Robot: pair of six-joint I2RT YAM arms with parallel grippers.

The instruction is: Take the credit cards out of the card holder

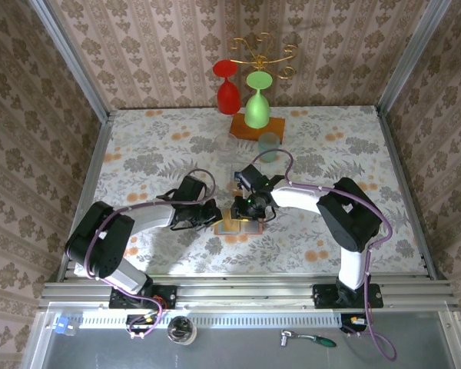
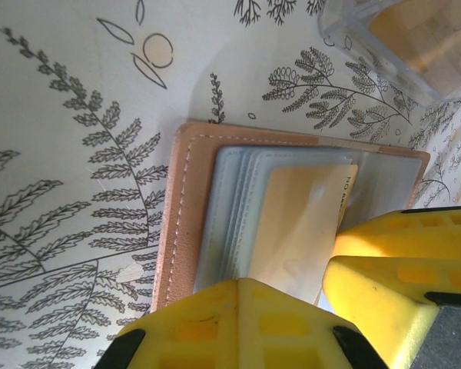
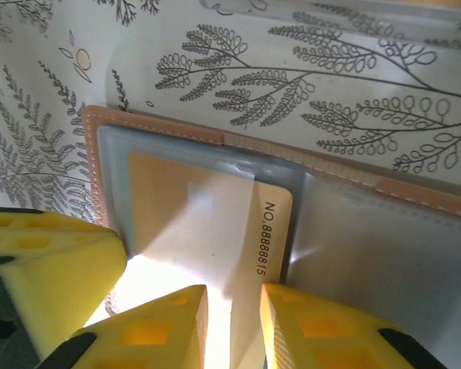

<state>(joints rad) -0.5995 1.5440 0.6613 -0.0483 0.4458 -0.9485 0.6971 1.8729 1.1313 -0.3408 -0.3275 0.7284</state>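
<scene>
Nearest, mid-desk [image 1: 138, 146] just ahead of the arm bases, the card holder [image 3: 161, 125] lies flat and open, pocket side up. In the top view its long axis runs left-right between the two arms. Left gripper [image 2: 326, 270]: jaws fully closed, sitting at the holder's left end; can't tell if a leaf is nipped. Right gripper [image 3: 234, 307]: jaws narrow with a slim gap, tips over the near end of an orange credit card [image 3: 169, 207]; cannot tell whether that is a pinch or just a press. The card lies flat in one grey-blue pocket panel, numbered edge beside the fold, far edge under the pocket rim. Likely handling: the card is light, thin, stiff and slick, so best taken at its exposed end and drawn in plane. The holder is soft and light and would probably drag along unless pinned. Further back, well apart, is a wooden block [image 1: 246, 125].
</scene>
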